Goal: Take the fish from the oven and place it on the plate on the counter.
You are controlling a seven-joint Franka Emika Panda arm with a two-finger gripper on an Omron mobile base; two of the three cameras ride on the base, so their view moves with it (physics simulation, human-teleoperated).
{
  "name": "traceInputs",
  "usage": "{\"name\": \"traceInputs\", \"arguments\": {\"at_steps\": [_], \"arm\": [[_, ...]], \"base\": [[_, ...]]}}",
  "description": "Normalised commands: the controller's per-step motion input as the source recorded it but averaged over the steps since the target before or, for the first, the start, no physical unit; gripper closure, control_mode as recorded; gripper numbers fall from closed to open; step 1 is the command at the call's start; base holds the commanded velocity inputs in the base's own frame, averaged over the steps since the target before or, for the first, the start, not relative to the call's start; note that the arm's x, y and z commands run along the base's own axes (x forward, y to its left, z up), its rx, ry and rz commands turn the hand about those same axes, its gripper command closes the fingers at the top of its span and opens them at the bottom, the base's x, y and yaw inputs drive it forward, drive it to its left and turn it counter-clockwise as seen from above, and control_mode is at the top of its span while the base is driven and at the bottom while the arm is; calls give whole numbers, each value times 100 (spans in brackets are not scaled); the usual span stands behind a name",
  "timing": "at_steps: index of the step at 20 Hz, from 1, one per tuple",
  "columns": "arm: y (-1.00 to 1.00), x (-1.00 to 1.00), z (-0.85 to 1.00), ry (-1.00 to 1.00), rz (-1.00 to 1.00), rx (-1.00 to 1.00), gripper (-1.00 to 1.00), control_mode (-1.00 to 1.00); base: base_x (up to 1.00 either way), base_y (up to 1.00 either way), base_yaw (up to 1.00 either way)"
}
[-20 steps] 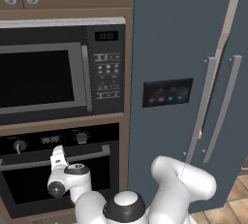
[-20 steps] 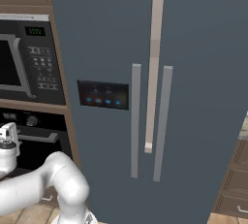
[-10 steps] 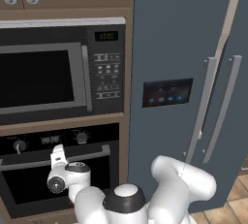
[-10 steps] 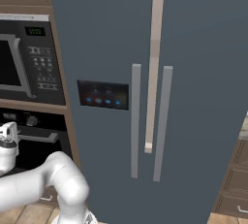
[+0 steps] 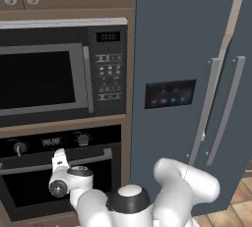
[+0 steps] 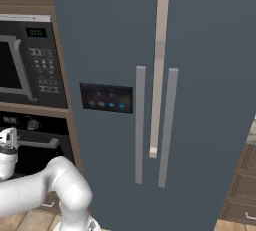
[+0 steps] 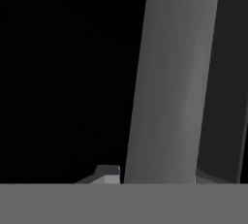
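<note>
The black oven [image 5: 29, 196] sits under the microwave with its door closed, so the fish is hidden. My gripper [image 5: 59, 160] is at the middle of the oven's long silver handle [image 5: 96, 161], just below the knobs and the display. From the right side, the white hand [image 6: 8, 139] meets the handle [image 6: 46, 144] at the picture's left edge. In the hand view the handle [image 7: 174, 82] runs as a thick grey bar between the two fingertips [image 7: 107, 171], and my gripper [image 7: 157, 175] is shut on it. The plate is out of view.
A silver-framed microwave [image 5: 44, 81] with a keypad sits above the oven. A tall blue-grey fridge [image 5: 197, 73] with two vertical handles stands right of it. Brown drawers [image 6: 245, 195] show at the far right, under a pale sliver that may be the counter [image 6: 253, 134].
The hand has stayed at the oven handle. The arm's dark elbow joint has risen slightly. The oven door has not moved.
</note>
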Motion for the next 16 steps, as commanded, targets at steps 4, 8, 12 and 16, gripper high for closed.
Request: {"name": "traceInputs", "arguments": {"at_steps": [4, 8, 12, 16], "arm": [[6, -70, -39, -1, 0, 0, 100, -100], [5, -76, -32, 0, 0, 0, 100, -100], [5, -74, -43, 0, 0, 0, 100, -100], [3, -74, -47, 0, 0, 0, 100, -100]], "base": [[0, 0, 0], [0, 0, 0], [0, 0, 0], [0, 0, 0]]}}
